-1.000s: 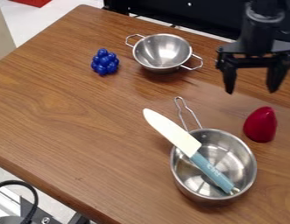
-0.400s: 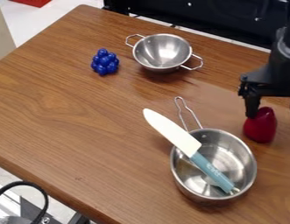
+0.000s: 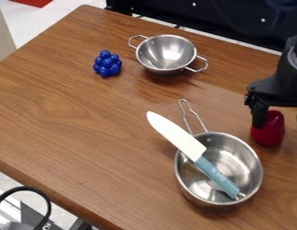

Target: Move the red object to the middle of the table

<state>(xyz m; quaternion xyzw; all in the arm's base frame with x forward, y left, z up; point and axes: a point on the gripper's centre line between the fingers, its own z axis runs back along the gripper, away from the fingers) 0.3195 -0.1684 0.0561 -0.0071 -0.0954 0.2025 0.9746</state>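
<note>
Knife (image 3: 187, 146) (white blade, blue handle) across steel pan (image 3: 256, 179); blue cluster (image 3: 107, 64) beside colander (image 3: 167, 53).

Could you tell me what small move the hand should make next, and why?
I would probably close the hand on the red object, perhaps after lowering slightly: one finger overlaps its upper side, while a gap still separates it from the other, at the picture's right edge.

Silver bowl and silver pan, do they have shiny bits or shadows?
Camera view: bright glare inside the silver bowl, paler shiny patches inside the silver pan; camera view again: a soft, dark shadow on the table along the bowl's near side.
</note>
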